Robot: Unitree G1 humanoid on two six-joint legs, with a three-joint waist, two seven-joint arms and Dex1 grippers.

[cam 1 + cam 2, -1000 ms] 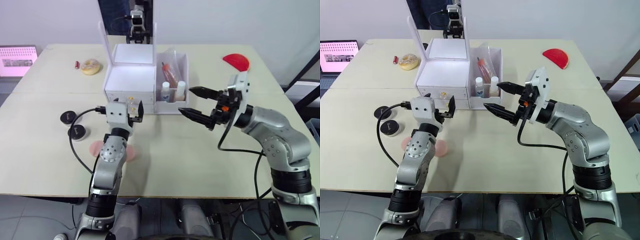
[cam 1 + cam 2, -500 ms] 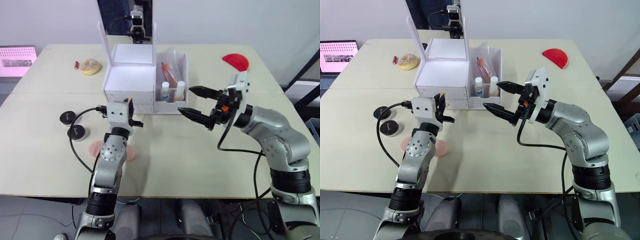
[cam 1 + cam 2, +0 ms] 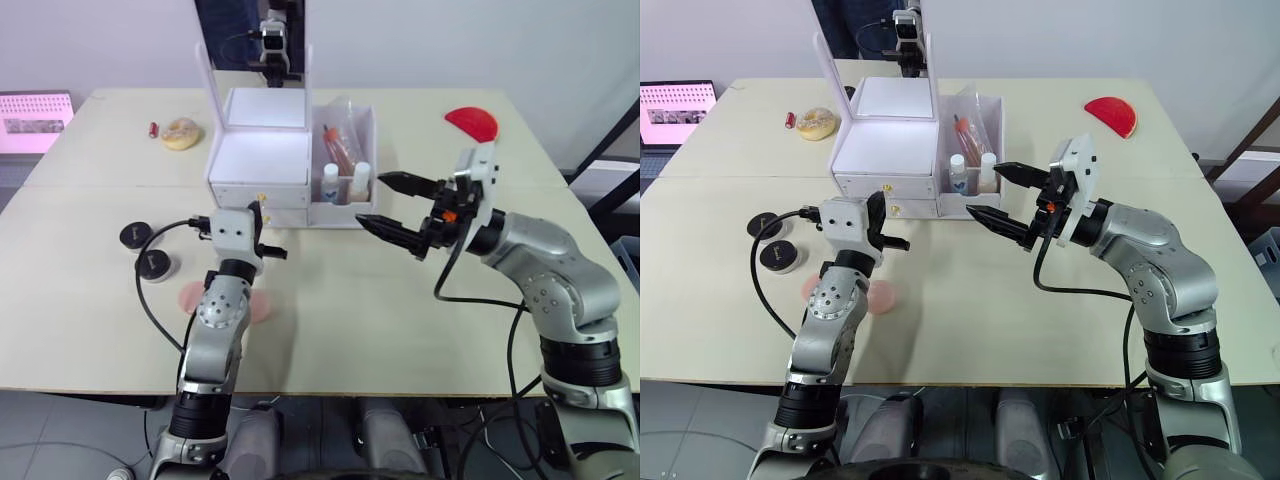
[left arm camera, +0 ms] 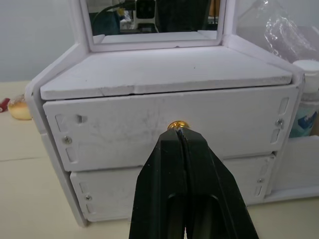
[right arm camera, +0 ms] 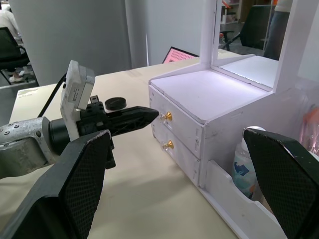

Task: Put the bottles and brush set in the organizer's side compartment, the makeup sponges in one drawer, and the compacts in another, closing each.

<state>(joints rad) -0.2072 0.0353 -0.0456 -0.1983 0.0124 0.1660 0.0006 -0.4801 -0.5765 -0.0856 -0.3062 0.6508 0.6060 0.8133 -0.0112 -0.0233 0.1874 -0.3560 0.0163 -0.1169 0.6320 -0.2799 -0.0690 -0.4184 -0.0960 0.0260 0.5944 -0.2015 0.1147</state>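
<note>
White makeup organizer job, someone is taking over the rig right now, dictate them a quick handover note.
Left gripper: shut, empty, tips pointing at the gold knob of the white organizer's upper drawer; contact unclear.
Right gripper: open, empty, hovering in front of the side compartment.
Done: white-capped bottles and the bagged brush set are in the side compartment.
Both drawers are shut.
Left: the pink makeup sponges lie on the table by the left arm, and the black round compacts sit further left. Each group needs its own drawer, which is then closed.
</note>
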